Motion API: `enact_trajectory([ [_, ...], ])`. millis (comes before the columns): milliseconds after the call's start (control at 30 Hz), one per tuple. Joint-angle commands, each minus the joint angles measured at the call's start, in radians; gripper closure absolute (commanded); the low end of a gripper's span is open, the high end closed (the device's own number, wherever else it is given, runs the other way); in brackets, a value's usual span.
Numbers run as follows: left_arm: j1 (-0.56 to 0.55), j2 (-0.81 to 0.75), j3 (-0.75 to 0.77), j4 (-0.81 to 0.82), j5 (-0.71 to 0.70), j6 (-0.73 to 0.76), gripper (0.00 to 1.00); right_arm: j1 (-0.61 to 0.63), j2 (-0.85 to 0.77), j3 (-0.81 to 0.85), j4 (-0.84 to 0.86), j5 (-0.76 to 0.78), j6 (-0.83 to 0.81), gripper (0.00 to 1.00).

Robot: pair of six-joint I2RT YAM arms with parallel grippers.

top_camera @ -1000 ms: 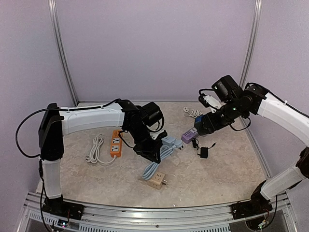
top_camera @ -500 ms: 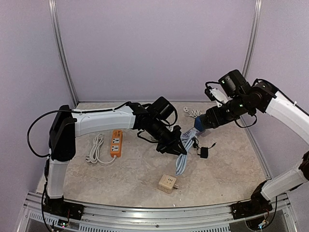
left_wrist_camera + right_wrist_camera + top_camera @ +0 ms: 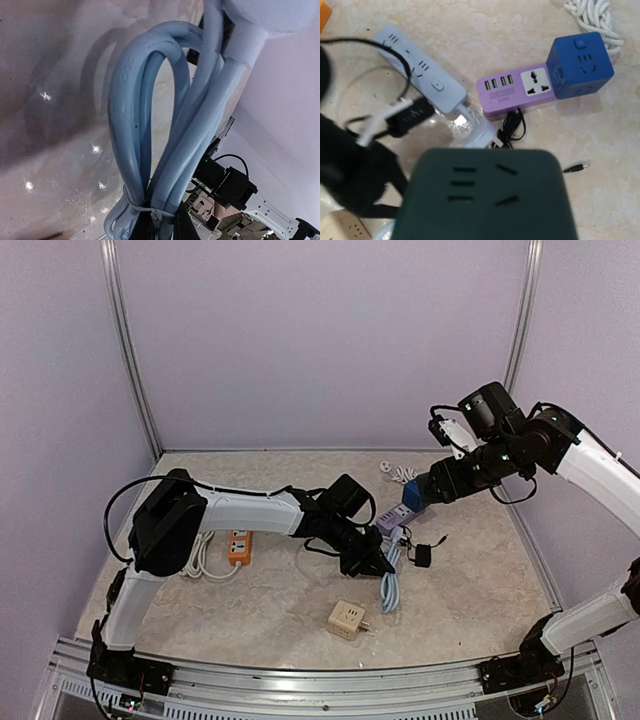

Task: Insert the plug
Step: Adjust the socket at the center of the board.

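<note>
My left gripper (image 3: 374,562) is shut on a tied bundle of light-blue cable (image 3: 390,586) at mid-table. In the left wrist view the black fingertips (image 3: 142,227) pinch the loops (image 3: 150,130) by the cable tie, and the pale plug (image 3: 272,12) is at the top. In the right wrist view the light-blue power strip (image 3: 420,70) lies on the table with its plug (image 3: 484,134) beside it. My right gripper (image 3: 430,490) holds a dark green socket cube (image 3: 485,200) above the table; its fingers are hidden behind it.
A purple socket strip (image 3: 520,92) and a blue socket cube (image 3: 580,65) lie together under the right arm, with a black adapter and cord (image 3: 422,555) next to them. An orange strip (image 3: 238,543), white cable (image 3: 200,552), beige cube (image 3: 348,620) and white coil (image 3: 398,474) lie around.
My left arm has stretched right and forward across the table, dragging the light-blue cable bundle toward the purple strip. The right arm has lifted slightly and then held still.
</note>
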Motion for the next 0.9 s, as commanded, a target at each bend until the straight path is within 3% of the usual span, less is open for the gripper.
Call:
enact_trajectory([
  [0, -0.003, 0.069, 0.002, 0.153, 0.016, -0.089, 0.98, -0.010, -0.018, 0.034, -0.011, -0.001, 0.010, 1.00],
  [100, -0.001, 0.072, -0.004, 0.184, 0.003, -0.070, 0.76, -0.010, -0.023, 0.031, -0.017, 0.003, 0.007, 1.00],
  [167, 0.001, 0.052, -0.009, 0.196, -0.012, -0.042, 0.53, -0.011, -0.022, 0.027, -0.014, 0.001, 0.008, 1.00],
  [200, 0.003, 0.038, -0.009, 0.198, -0.017, -0.024, 0.35, -0.010, -0.022, 0.026, -0.015, 0.001, 0.008, 1.00],
  [233, 0.005, 0.016, -0.008, 0.196, -0.024, -0.002, 0.06, -0.011, -0.020, 0.025, -0.013, 0.001, 0.007, 1.00],
  [267, 0.007, 0.000, -0.010, 0.190, -0.034, 0.016, 0.02, -0.011, -0.019, 0.025, -0.013, -0.001, 0.006, 1.00],
  [400, 0.019, -0.124, -0.035, 0.125, -0.127, 0.141, 0.01, -0.013, -0.009, 0.030, -0.008, -0.001, 0.000, 1.00],
  [633, 0.091, -0.411, -0.074, -0.117, -0.469, 0.746, 0.01, -0.011, 0.000, 0.041, -0.010, -0.006, -0.015, 1.00],
  [700, 0.142, -0.453, -0.073, -0.160, -0.432, 0.927, 0.01, -0.011, 0.002, 0.034, -0.007, -0.002, -0.018, 1.00],
  [867, 0.193, -0.493, -0.097, -0.258, -0.574, 1.443, 0.01, -0.011, 0.005, 0.016, 0.017, -0.026, -0.013, 1.00],
])
